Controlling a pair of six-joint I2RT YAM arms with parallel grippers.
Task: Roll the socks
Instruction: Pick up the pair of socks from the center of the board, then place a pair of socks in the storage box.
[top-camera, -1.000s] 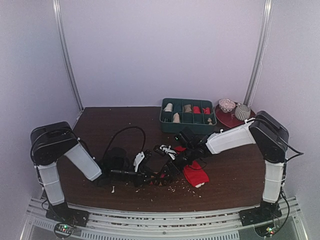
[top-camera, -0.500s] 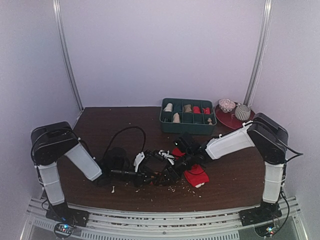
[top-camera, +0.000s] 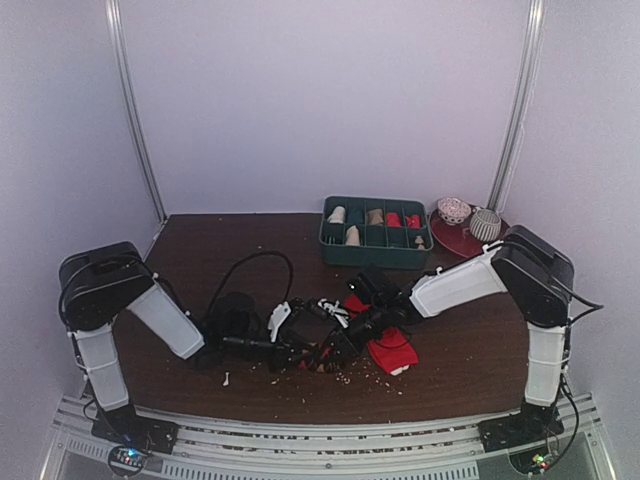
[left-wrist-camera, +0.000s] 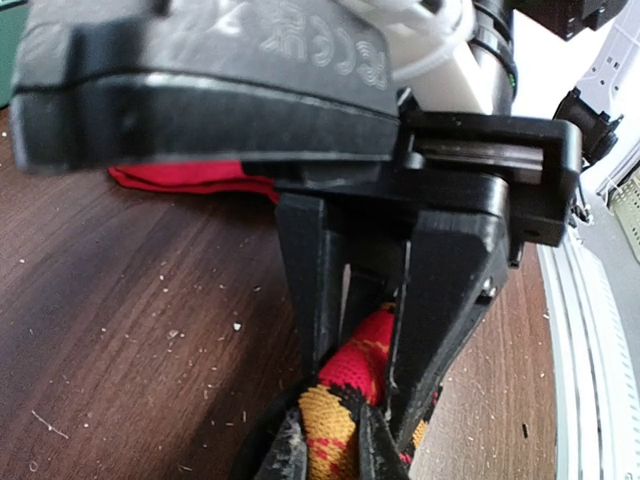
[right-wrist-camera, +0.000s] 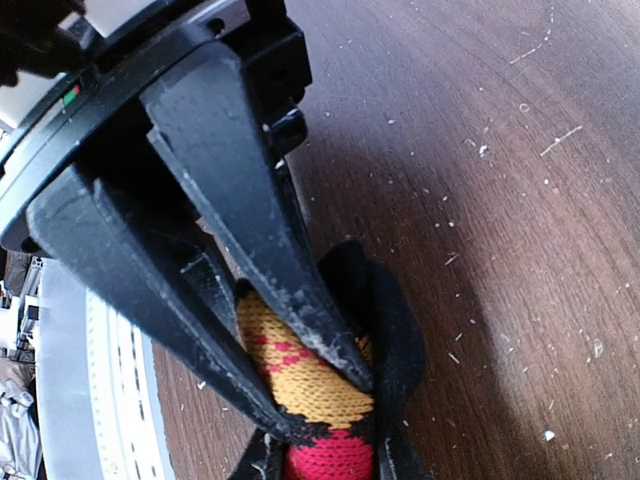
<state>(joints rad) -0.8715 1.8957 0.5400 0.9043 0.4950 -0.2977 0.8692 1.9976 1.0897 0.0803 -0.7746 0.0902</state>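
Low over the middle of the brown desk (top-camera: 220, 250), both arms stretch inward from their bases with forearms nearly level, so the two wrists meet nose to nose. The left arm reaches rightward, its upper link sloping down from the shoulder. The right arm reaches leftward, its white forearm slanting down toward the centre.

The left pincer (left-wrist-camera: 330, 450) is closed on the argyle sock (left-wrist-camera: 350, 385), whose orange and red knit bulges between its dark fingertips at the bottom of the left wrist view. The right pincer (right-wrist-camera: 312, 395) comes at the same sock from the opposite side. Its two fingers are pressed in on the orange diamonds, clamping the fabric, with black knit folded around their tips.

The sock is bunched into a short thick wad, and its long axis runs along the line from one pincer to the other, roughly left to right across the desk. Which end is the toe cannot be told.

The red sock (top-camera: 392, 350) lies flat on the desk just right of the pincers, partly under the right wrist. Its long axis is angled from far-left to near-right, whitish tip toward the near edge.
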